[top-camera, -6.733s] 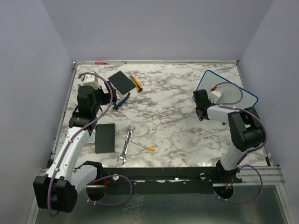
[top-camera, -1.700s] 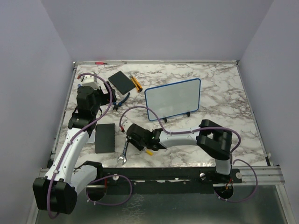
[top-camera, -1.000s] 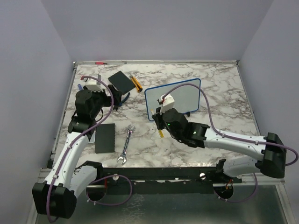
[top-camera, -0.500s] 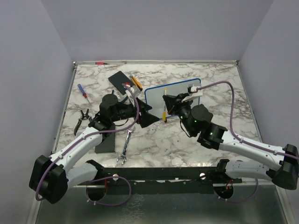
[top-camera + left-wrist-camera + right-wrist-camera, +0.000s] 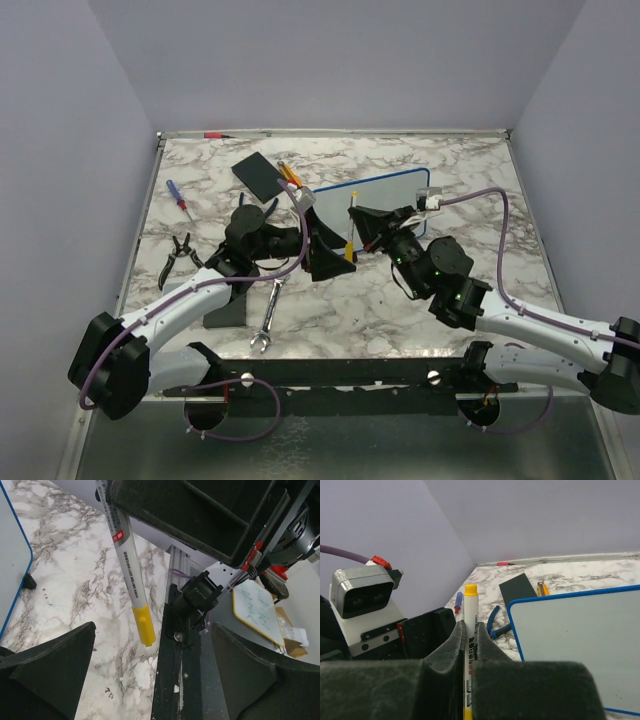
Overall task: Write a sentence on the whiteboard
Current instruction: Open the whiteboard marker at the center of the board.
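The whiteboard [image 5: 392, 196] stands upright at mid-table, blue-framed, its left part hidden behind the grippers. In the right wrist view its face [image 5: 580, 640] looks blank; I see no sentence on it. My right gripper [image 5: 354, 233] is shut on a white marker [image 5: 349, 240] with a yellow cap, held upright in front of the board's left edge [image 5: 11, 555]. The marker shows between the pads in the right wrist view [image 5: 471, 605]. My left gripper [image 5: 333, 246] is open and empty, its jaws spread wide on either side of the marker's yellow cap [image 5: 144, 626], not touching it.
A wrench [image 5: 268, 312] and a black pad [image 5: 222, 300] lie front left. Black pliers [image 5: 179, 248] and a screwdriver [image 5: 179, 196] lie far left. Another black pad [image 5: 259, 172], a yellow knife [image 5: 290, 174] and blue pliers [image 5: 495, 621] lie behind the grippers.
My right arm moved the board to mid-table, took the marker and raised it in front of the board. My left arm swung in to the middle and now brackets the marker's cap.
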Robot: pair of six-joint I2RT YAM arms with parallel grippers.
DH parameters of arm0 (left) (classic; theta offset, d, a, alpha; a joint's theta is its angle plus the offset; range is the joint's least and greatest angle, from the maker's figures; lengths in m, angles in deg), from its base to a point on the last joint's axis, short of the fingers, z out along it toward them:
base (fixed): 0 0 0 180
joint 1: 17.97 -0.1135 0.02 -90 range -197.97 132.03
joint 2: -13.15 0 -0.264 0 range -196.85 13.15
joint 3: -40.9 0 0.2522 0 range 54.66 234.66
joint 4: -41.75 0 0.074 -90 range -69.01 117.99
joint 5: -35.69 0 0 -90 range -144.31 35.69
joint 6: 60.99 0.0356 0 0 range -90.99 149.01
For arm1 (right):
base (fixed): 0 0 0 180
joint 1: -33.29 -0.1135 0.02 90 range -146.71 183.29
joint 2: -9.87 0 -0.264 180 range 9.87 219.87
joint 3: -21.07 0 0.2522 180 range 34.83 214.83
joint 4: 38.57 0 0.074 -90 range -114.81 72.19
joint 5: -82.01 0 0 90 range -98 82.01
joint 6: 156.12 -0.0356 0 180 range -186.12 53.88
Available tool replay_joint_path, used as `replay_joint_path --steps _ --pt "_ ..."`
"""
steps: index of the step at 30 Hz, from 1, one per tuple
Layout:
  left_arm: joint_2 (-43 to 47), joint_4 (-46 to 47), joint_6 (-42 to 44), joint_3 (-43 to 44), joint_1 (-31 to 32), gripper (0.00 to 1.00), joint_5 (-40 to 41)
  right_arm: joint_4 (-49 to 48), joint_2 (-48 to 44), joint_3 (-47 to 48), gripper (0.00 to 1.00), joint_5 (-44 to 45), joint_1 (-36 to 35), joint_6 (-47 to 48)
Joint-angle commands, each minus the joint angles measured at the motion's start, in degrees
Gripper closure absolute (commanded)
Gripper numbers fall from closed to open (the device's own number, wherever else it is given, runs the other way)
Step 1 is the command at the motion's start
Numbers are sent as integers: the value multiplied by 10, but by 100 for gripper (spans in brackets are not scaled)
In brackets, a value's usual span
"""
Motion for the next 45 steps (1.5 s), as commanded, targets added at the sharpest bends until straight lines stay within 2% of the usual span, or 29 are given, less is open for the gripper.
replay_joint_path --steps 1,4,7,11,13,15,17,18,19,20,23,24,26,29,33,39,45 --pt "-12 73 -58 -7 7 6 -20 -43 9 -5 99 -47 -1 -4" --pt "-16 74 -62 -9 8 22 -18 -54 12 -7 99 -48 -1 -10" --pt "-16 74 -64 -8 9 49 -16 -55 16 -6 99 -50 -1 -10" --pt "-16 74 -64 -9 9 78 -10 -53 16 -9 99 -43 -1 -10" --pt "-18 74 -64 -11 8 91 -10 -48 13 -9 99 -33 -1 -13" --pt "-19 74 -62 -10 9 100 -12 -38 9 -9 99 -15 -1 -18" --pt "-21 75 -56 -11 9 100 -14 -14 3 -6 99 3 -1 -21" --pt "-20 75 -53 -13 9 100 -12 3 1 -3 97 13 -1 -24" --pt "-19 73 -49 -14 8 100 -9 21 -3 0 91 20 -1 -25" --pt "-19 67 -40 -15 8 100 -5 37 -6 3 77 27 -1 -23" --pt "-20 17 -1 -7 8 100 10 103 -21 9 24 69 -1 -27" --pt "-22 -14 22 0 8 100 15 135 -29 12 14 87 -1 -34" --pt "-24 -90 80 20 9 100 30 194 -46 22 5 120 -1 -38" --pt "-27 -225 185 58 15 100 80 282 -83 45 0 125 4 -27" --pt "-43 -344 269 93 32 100 105 403 -119 99 0 69 21 -5" --pt "-50 -386 303 109 51 100 79 609 -75 232 1 -73 66 6" --pt "-49 -403 308 109 73 100 74 706 -5 315 3 -239 125 18"
